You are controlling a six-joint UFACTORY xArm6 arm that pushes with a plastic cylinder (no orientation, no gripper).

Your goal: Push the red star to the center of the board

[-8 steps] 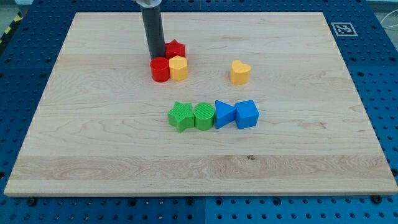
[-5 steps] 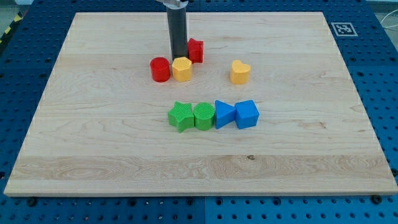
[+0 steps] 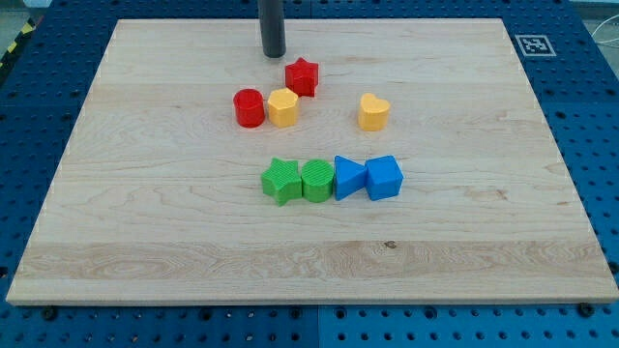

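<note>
The red star point(image 3: 302, 76) lies on the wooden board point(image 3: 145, 222), in its upper middle part. It touches or nearly touches the yellow block point(image 3: 282, 107) at its lower left. My tip point(image 3: 274, 54) stands above and to the left of the red star, a small gap apart from it. A red cylinder point(image 3: 249, 107) sits just left of the yellow block.
A yellow heart point(image 3: 373, 112) lies right of the star. Below, in a row from left to right, sit a green star point(image 3: 281, 181), a green cylinder point(image 3: 316, 180), a blue triangular block point(image 3: 348, 178) and a blue cube point(image 3: 384, 178).
My tip swept right and pushed the red star to the right, clear of the red cylinder. It then drew back toward the view's top, off the star.
</note>
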